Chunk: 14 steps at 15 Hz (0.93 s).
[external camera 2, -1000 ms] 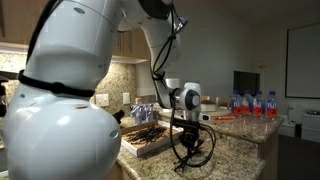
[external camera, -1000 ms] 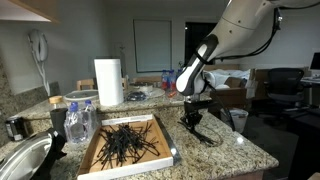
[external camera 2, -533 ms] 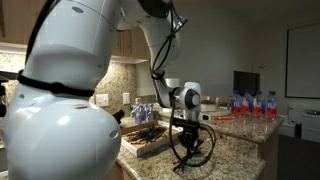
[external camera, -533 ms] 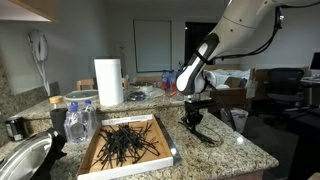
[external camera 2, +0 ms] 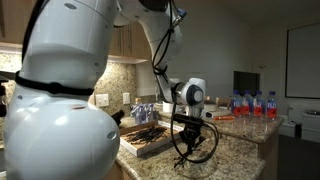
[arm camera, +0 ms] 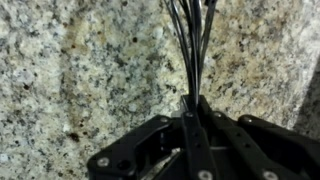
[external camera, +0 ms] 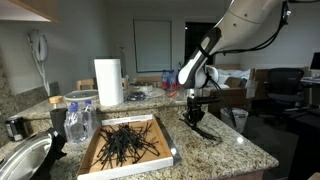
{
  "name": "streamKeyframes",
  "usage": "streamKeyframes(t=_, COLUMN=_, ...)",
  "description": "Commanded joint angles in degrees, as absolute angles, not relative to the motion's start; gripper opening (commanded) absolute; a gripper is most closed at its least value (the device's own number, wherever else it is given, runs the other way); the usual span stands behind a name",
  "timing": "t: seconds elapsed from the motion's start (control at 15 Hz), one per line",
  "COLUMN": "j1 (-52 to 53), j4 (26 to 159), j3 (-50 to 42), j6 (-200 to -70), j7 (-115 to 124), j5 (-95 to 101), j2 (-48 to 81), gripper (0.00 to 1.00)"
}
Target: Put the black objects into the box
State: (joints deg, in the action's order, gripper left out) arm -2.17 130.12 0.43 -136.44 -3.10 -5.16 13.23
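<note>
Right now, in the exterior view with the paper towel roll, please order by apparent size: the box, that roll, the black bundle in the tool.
1. box, helped by nearness to the camera.
2. paper towel roll.
3. black bundle, though its loose strands make this close to the roll.

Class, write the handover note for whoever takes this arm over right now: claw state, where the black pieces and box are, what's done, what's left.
Claw: shut on a bundle of black strands that hangs below it, lower ends near the granite counter.
Box: on the same counter beside the arm, already holding a pile of black strands.
Left: carry the held bundle over the box and release it.
</note>
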Motion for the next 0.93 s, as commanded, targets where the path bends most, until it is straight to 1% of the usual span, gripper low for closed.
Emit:
streamKeyframes(t=0.0, j1=-2.84, j4=132.06, j3=0.85, j6=-134.70, j7=-6.67, j5=-7.28, j2=9.50, gripper=0.08)
streamKeyframes(t=0.2, j1=-1.94, j4=131.74, j3=1.06, j6=-132.77, j7=-6.22, j5=-6.33, j2=7.88, gripper=0.08)
streamKeyframes(t=0.53, j1=2.68, j4=131.80, j3=3.94, j6=-126.54, j7=-2.36, j5=-3.50, j2=0.12, gripper=0.08)
streamKeyframes(t=0.73, j1=6.67, j4=127.91, j3=7.15, j6=-121.98, j7=0.03, j5=-1.53, j2=-1.75, gripper=0.08)
streamKeyframes(t=0.87, j1=8.21, j4=123.78, j3=8.52, j6=-121.06, j7=0.25, j5=0.33, j2=1.01, gripper=0.08)
